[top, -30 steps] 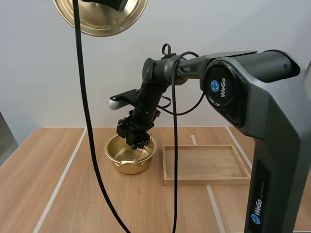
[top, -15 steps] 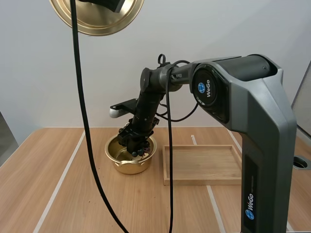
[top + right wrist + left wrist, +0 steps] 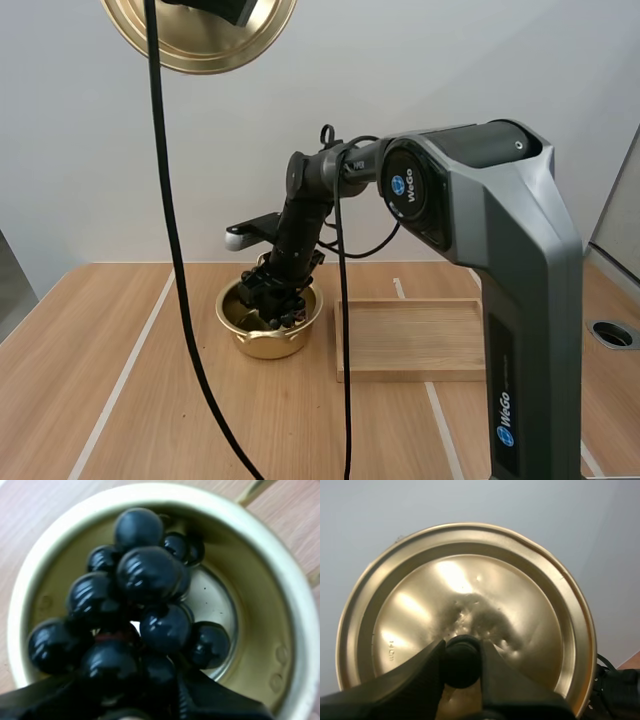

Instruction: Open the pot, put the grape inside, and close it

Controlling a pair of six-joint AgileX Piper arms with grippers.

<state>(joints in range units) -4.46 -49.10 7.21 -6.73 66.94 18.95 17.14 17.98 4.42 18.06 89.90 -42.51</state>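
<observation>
The right gripper (image 3: pixel 272 298) is reaching down into the open pot (image 3: pixel 262 342), its fingers partly open around the stem end of the grapes (image 3: pixel 145 575). The dark bunch is hanging inside the rim, just above the bare floor of the pot; whether the lowest berries are touching metal cannot be told. The left gripper (image 3: pixel 461 650) is holding the lid (image 3: pixel 520 605) high above the table, toward its left side, with its fingers clamped on either side of the black knob (image 3: pixel 461 662) and the lid's face turned outward rather than level. The step in hand appears to be the release of the grapes. To do it well, the bunch should be lowered until it is resting on the floor and centred so that no berry is overhanging the rim; only then should the fingers be opened wider. The withdrawal should be straight up, so that the fingers are not dragging the stem or tipping the light pot. The lid will need to be brought level before it is seated. The pot is standing mid-table toward the far edge, just beside the left side of the wooden tray (image 3: pixel 410 374) and apparently not touching it. The table (image 3: pixel 130 400) is showing a pale wood grain crossed by light stripes, and a plain white wall (image 3: pixel 500 60) is standing behind its far edge.
</observation>
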